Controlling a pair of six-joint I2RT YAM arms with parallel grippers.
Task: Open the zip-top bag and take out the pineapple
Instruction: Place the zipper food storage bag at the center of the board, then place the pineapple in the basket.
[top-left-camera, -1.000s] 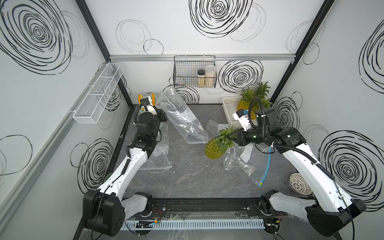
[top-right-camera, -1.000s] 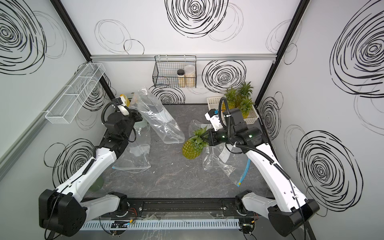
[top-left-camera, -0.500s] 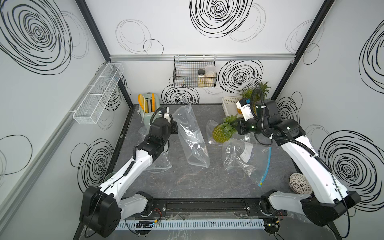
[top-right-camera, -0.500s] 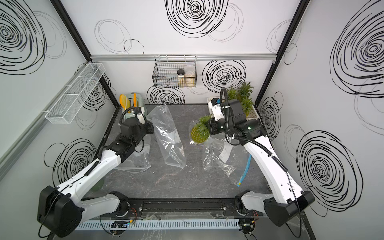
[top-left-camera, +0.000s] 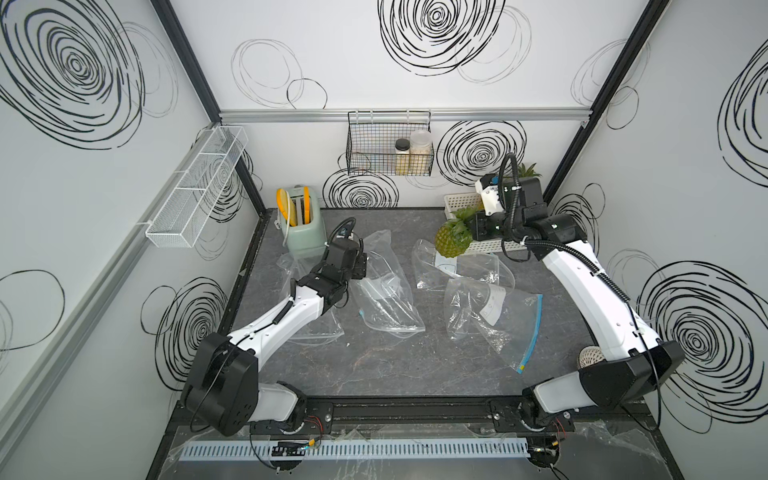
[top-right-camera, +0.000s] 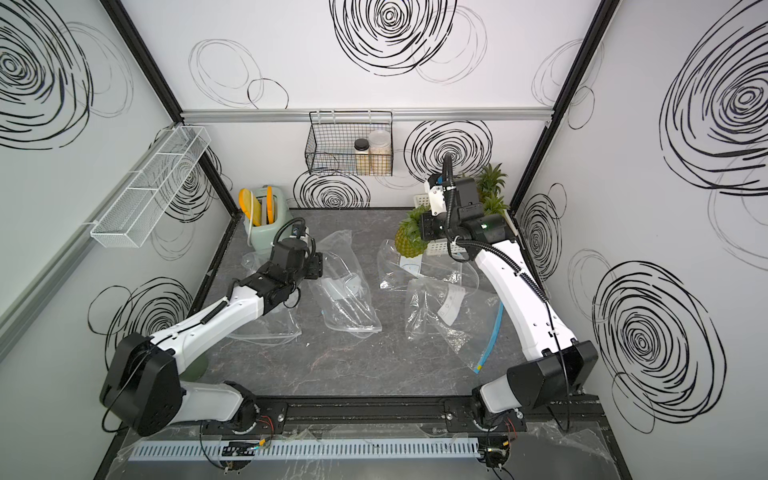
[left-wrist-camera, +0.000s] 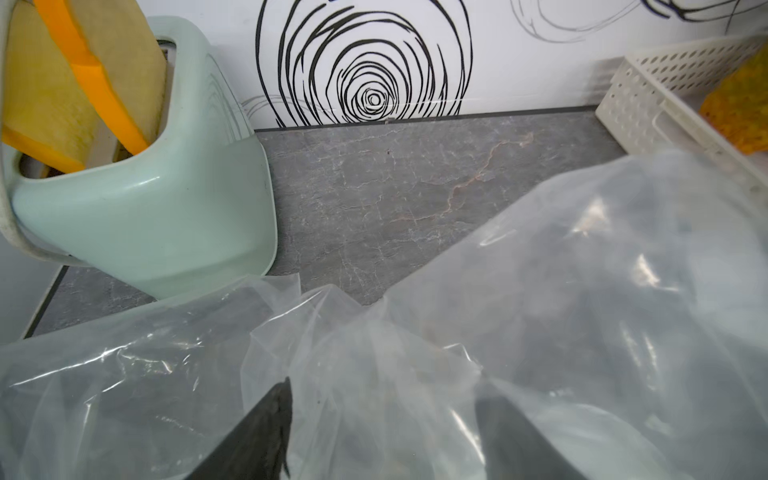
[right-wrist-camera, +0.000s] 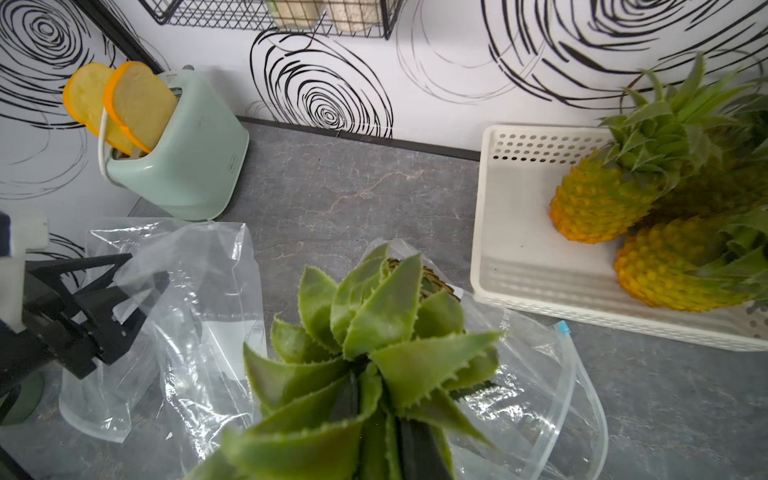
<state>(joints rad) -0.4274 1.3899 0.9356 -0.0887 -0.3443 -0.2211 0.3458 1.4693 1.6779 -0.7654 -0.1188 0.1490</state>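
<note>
**Lifted clear**

On the table (top-left-camera: 374, 365), left of centre: slack zip-top bag (top-left-camera: 386, 291). Far right, aloft beside a basket (top-left-camera: 457, 202): pineapple (top-left-camera: 451, 245), clamped by its crown in the right gripper (top-left-camera: 471, 228). At the bag's far end: left gripper (top-left-camera: 363, 264), spread wide.

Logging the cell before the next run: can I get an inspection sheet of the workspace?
Surface: grey table, no spills seen.
Job's things: pineapple out of the bags, held by its crown off the table; the clear bags hold no fruit, one has a blue zip.
Clutter: toaster holding bread slices.
Grippers: left gripper open over a bag; right gripper shut on the crown.
Cables: black hoses on both arms; toaster cord; wires at the front rail.
Surroundings: crate of more pineapples; wall basket with jars; mesh shelf.
</note>
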